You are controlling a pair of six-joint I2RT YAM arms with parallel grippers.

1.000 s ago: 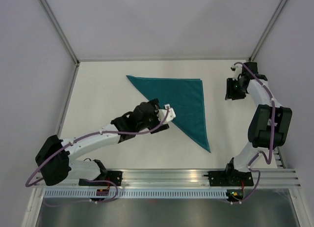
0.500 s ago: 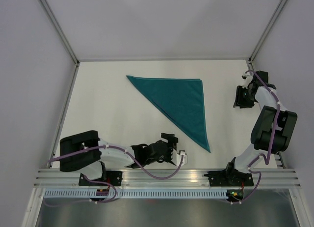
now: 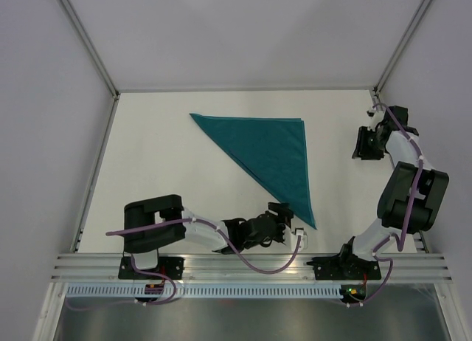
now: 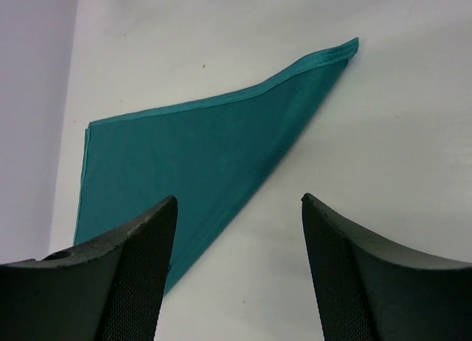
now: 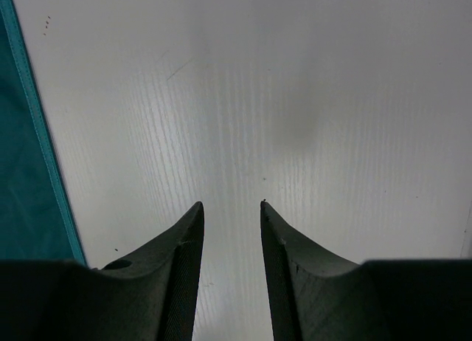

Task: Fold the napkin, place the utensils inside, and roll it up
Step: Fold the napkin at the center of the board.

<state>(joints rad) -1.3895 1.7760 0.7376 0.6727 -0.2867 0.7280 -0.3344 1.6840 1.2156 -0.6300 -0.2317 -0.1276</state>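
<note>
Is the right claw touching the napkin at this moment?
Apart. In the top view, the right claw is well to the right of the napkin, with a broad strip of bare white table between them.

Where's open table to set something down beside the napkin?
Widest: the bare table left of the napkin, out to the left wall. A narrower strip lies between its right edge and the right gripper. Crowded: the near tip, where the left gripper sits.
</note>
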